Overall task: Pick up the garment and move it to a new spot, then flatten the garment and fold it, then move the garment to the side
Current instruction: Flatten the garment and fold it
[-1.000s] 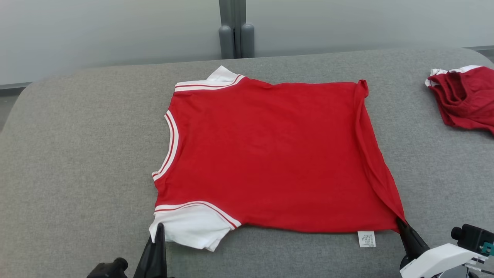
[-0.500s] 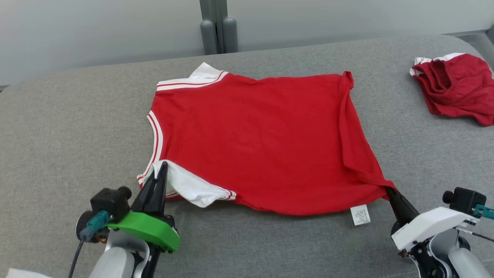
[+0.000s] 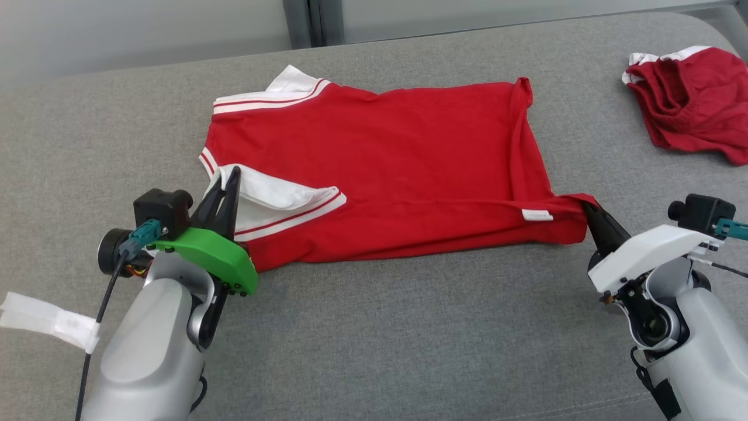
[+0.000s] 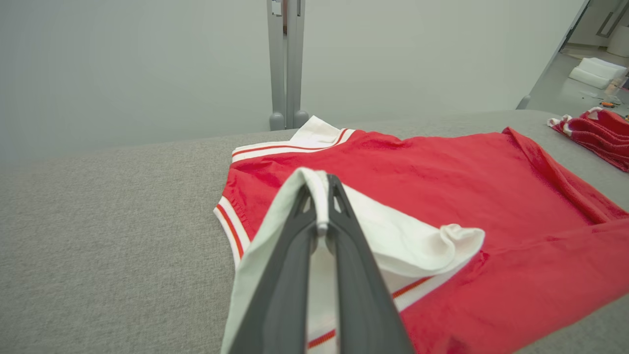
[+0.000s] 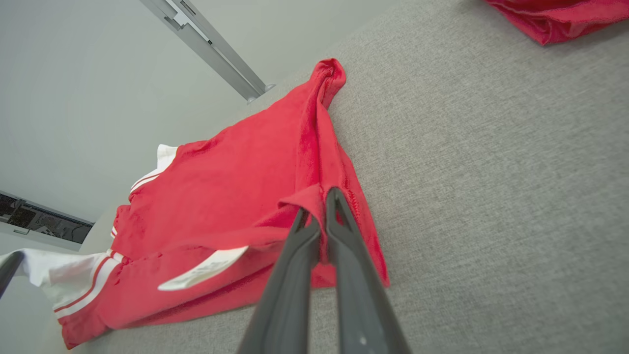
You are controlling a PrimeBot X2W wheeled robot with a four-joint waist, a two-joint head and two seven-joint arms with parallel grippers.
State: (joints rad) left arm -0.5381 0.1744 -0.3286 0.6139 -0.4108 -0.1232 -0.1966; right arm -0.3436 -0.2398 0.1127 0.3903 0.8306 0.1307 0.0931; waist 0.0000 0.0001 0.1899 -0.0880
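The fold is judged to be in hand: the garment (image 3: 380, 146) is spread on the grey surface (image 3: 374, 333), well apart from the crumpled red pile (image 3: 689, 99), and its near long edge is raised off the surface and partly turned over the rest.

The left fingers (image 3: 225, 202) are closed tight on the white sleeve (image 3: 274, 196) at the end farthest from the pile. The right fingers (image 3: 602, 231) are pinched shut on the hem corner (image 3: 575, 204) at the end nearest the pile. Between the two grips the raised edge is drawn fairly straight.

For the next move, both held points would need to be lowered about where they are, partway across the garment, and let go. Uneven travel would likely skew the crease.

The garment is seen as a red short-sleeved top with white sleeves banded in red and a striped white neckline. A white label (image 3: 536, 215) is turned up close to the held corner. Along the pile-side edge the fabric is gathered into a narrow ridge, so the panel is not quite flat there.
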